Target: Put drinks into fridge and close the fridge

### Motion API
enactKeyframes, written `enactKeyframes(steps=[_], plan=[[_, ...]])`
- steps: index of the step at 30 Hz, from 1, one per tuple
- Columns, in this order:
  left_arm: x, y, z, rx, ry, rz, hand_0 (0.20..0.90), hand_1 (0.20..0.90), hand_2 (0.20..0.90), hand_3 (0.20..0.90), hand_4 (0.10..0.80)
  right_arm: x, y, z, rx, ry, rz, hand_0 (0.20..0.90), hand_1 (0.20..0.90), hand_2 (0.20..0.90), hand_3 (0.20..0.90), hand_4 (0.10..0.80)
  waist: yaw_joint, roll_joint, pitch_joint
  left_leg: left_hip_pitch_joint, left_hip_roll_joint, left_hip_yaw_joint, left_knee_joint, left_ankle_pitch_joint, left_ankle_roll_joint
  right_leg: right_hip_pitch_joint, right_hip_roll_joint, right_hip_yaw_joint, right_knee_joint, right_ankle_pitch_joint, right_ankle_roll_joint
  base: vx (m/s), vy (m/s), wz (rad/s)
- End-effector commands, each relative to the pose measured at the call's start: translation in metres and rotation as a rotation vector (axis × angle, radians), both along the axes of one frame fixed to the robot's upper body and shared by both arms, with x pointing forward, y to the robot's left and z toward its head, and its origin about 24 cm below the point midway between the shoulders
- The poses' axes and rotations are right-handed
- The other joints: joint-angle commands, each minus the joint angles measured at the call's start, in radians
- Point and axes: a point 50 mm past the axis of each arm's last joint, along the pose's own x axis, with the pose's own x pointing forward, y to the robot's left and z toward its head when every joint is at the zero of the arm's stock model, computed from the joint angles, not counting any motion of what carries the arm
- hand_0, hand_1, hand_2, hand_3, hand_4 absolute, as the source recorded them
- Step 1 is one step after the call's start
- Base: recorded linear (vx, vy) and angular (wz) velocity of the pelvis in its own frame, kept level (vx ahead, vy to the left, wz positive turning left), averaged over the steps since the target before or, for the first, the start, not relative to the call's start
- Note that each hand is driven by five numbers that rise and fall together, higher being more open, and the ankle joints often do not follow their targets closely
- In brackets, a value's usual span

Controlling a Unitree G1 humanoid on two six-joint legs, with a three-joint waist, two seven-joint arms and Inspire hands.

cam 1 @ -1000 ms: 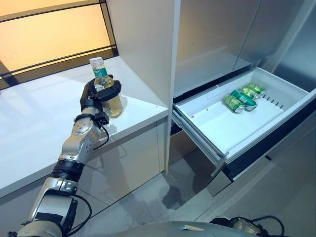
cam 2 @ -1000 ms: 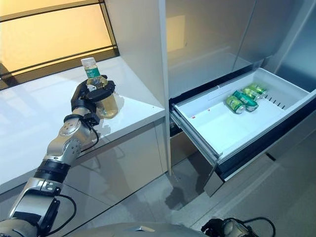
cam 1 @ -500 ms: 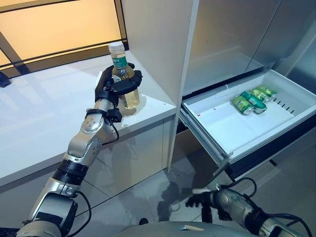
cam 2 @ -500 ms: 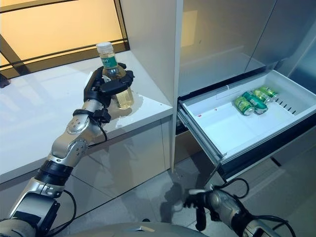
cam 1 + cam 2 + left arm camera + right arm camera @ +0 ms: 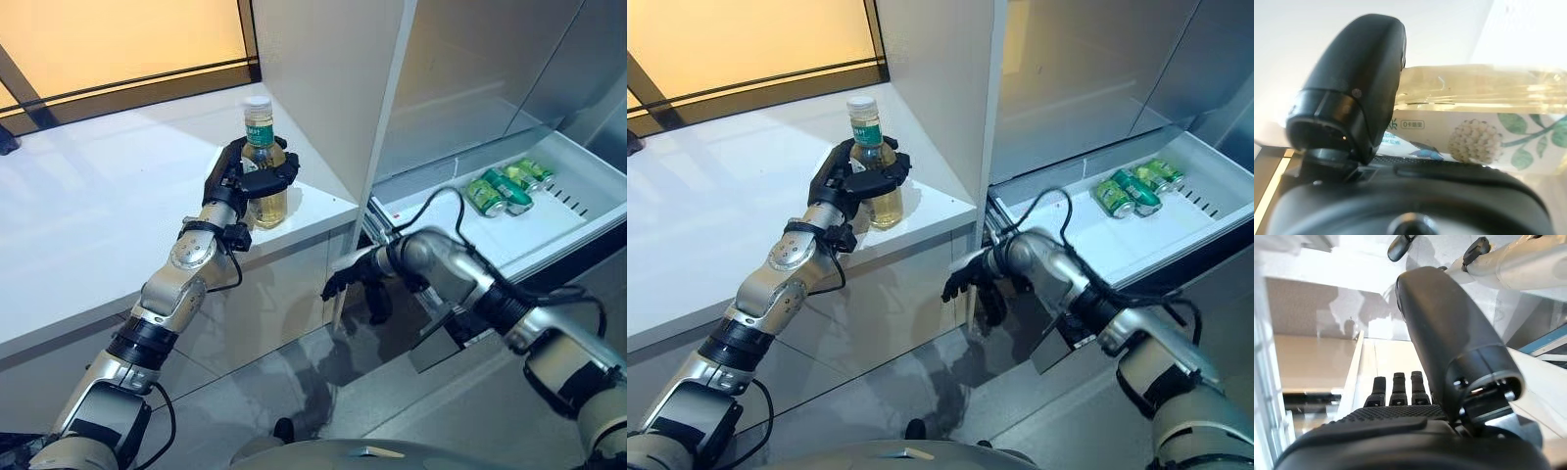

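pale yellow bottle (image 5: 265,182), green cans (image 5: 500,188), white drawer (image 5: 578,210)

Warm amber light glows from the window (image 5: 118,44) beyond the left hand (image 5: 240,181), washing the white counter (image 5: 88,215) in bright, even light with pale glare. Soft shadows pool on the grey floor (image 5: 323,392) beneath the right hand (image 5: 348,279). Close to the left hand's camera, the bottle (image 5: 1474,127) is overexposed and soft; the cabinet panel (image 5: 940,88) reflects yellow.
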Motion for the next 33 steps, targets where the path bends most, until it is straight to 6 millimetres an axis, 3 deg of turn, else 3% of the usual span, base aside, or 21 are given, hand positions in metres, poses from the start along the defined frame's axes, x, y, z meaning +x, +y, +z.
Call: enactKeyframes(steps=[1, 6, 12, 13, 15, 17, 20, 22, 25, 33], plan=[[-0.011, -0.029, 0.123, -0.025, -0.568, -0.195, 0.300, 0.300, 0.300, 0.200, 0.100, -0.010, 0.024, 0.038, 0.191, 0.050, 0.144, 0.900, 0.900, 0.900, 0.900, 0.800, 0.012, -0.023, -0.093, 0.020, -0.053, -0.056, 0.001, -0.088, 0.002, -0.036, -0.036, 0.031, 0.021, 0.031, 0.084, 0.000, 0.000, 0.00], [-0.016, -0.029, 0.129, -0.013, -0.588, -0.253, 0.300, 0.300, 0.300, 0.200, 0.100, -0.017, 0.032, 0.066, 0.335, 0.112, 0.203, 0.900, 0.900, 0.900, 0.900, 0.800, 0.019, -0.024, -0.102, 0.020, -0.053, -0.057, 0.001, -0.089, 0.002, -0.035, -0.038, 0.027, 0.018, 0.033, 0.088, 0.000, 0.000, 0.00], [-0.025, -0.031, 0.135, -0.039, -0.625, -0.344, 0.300, 0.300, 0.300, 0.200, 0.100, -0.036, 0.044, 0.075, 0.548, 0.336, 0.240, 0.900, 0.900, 0.900, 0.900, 0.800, 0.024, -0.020, -0.105, 0.020, -0.051, -0.059, 0.001, -0.089, 0.004, -0.033, -0.040, 0.019, 0.016, 0.033, 0.092, -0.013, 0.001, 0.01], [-0.026, -0.030, 0.134, -0.039, -0.632, -0.347, 0.300, 0.300, 0.300, 0.200, 0.100, -0.039, 0.042, 0.076, 0.604, 0.358, 0.247, 0.900, 0.900, 0.900, 0.900, 0.800, 0.023, -0.019, -0.105, 0.012, -0.052, -0.059, 0.001, -0.079, 0.004, -0.042, -0.041, 0.019, 0.019, 0.041, 0.092, -0.062, -0.001, 0.04], [-0.033, -0.012, 0.129, -0.043, -0.662, -0.347, 0.300, 0.300, 0.300, 0.200, 0.100, -0.046, 0.007, 0.069, 0.734, 0.408, 0.248, 0.900, 0.900, 0.900, 0.900, 0.800, 0.010, -0.011, -0.101, 0.010, -0.049, -0.052, 0.001, -0.085, 0.005, -0.050, -0.038, 0.027, 0.022, 0.041, 0.097, -0.067, 0.001, 0.11], [-0.038, -0.013, 0.131, -0.045, -0.681, -0.342, 0.300, 0.300, 0.300, 0.200, 0.100, -0.059, 0.021, 0.068, 0.853, 0.443, 0.229, 0.900, 0.900, 0.900, 0.900, 0.800, 0.003, -0.008, -0.094, 0.013, -0.048, -0.047, 0.001, -0.084, 0.007, -0.048, -0.040, 0.031, 0.022, 0.040, 0.099, -0.019, 0.006, 0.04], [-0.041, -0.014, 0.128, -0.063, -0.712, -0.341, 0.300, 0.300, 0.300, 0.200, 0.100, -0.064, 0.038, 0.075, 1.018, 0.424, 0.171, 0.900, 0.900, 0.900, 0.900, 0.800, 0.003, 0.000, -0.089, 0.017, -0.050, -0.049, 0.001, -0.084, 0.012, -0.049, -0.040, 0.035, 0.028, 0.040, 0.097, 0.004, 0.011, -0.01], [-0.043, -0.010, 0.126, -0.068, -0.724, -0.335, 0.300, 0.300, 0.300, 0.200, 0.100, -0.060, 0.037, 0.077, 1.111, 0.386, 0.114, 0.900, 0.900, 0.900, 0.900, 0.800, 0.002, 0.004, -0.091, 0.020, -0.051, -0.048, 0.001, -0.086, 0.015, -0.047, -0.040, 0.038, 0.028, 0.038, 0.096, 0.009, 0.018, -0.01], [-0.048, 0.002, 0.127, -0.038, -0.769, -0.298, 0.300, 0.300, 0.300, 0.200, 0.100, -0.052, 0.021, 0.080, 1.280, 0.297, 0.005, 0.900, 0.900, 0.900, 0.900, 0.800, -0.002, 0.010, -0.097, 0.020, -0.051, -0.045, 0.001, -0.090, 0.017, -0.049, -0.039, 0.042, 0.025, 0.040, 0.098, 0.000, 0.000, 0.00], [-0.064, 0.030, 0.134, 0.123, -0.903, -0.128, 0.300, 0.300, 0.300, 0.200, 0.100, -0.050, -0.023, 0.086, 1.486, 0.103, -0.155, 0.900, 0.900, 0.900, 0.900, 0.800, -0.016, 0.018, -0.101, 0.015, -0.046, -0.034, 0.001, -0.090, 0.015, -0.058, -0.038, 0.042, 0.024, 0.043, 0.101, 0.000, 0.000, 0.00]])
